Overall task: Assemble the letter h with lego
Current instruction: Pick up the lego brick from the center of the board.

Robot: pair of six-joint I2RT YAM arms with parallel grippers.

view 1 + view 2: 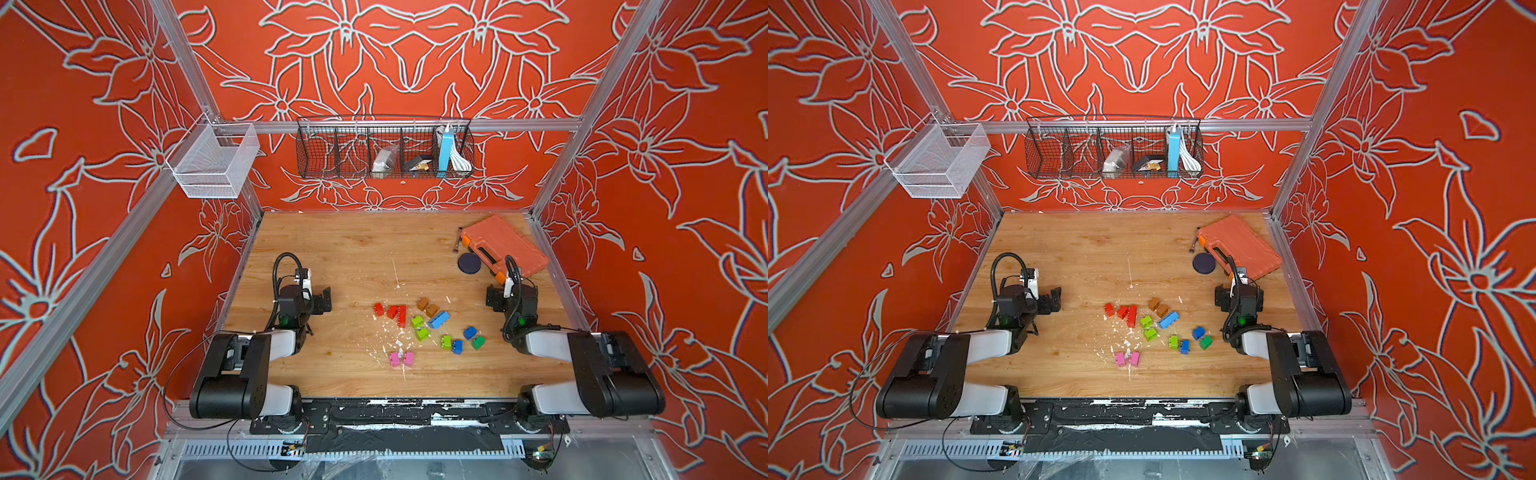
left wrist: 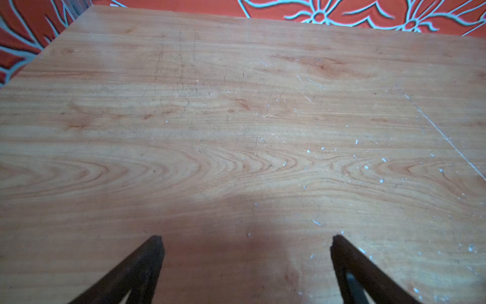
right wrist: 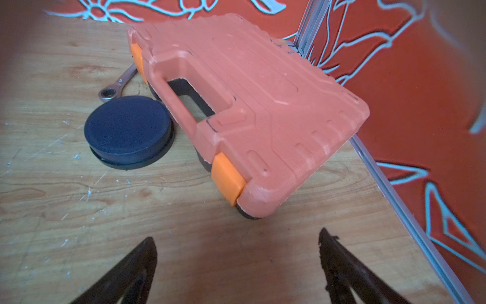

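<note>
Closest to the lenses are the fingers themselves. In the left wrist view the left gripper shows two dark tips spread wide over bare table, with nothing between them. In the right wrist view the right gripper is parted just as widely and is empty, and it faces the orange tool case rather than any brick.

The lego lies loose mid-table, toward the front edge, between the two arms in both top views. No brick appears joined into a letter, so the h looks not yet begun. The pieces sit roughly by colour:
- red bricks toward the left arm
- a brown pair behind them
- a long blue brick lying askew in the centre, with lime ones around it
- small blue ones and a dark green brick toward the right arm
- a pink pair nearest the front

The scatter probably serves as shared stock within reach of either arm.

Both arms sit folded at their own sides, well apart from the pile. This reads as a rest pose that leaves the bricks in plain sight from above. Further out, the far right corner holds the case, a dark disc just beside it and a wrench poking out next to it. They are likely set aside there to keep the building area free.
</note>
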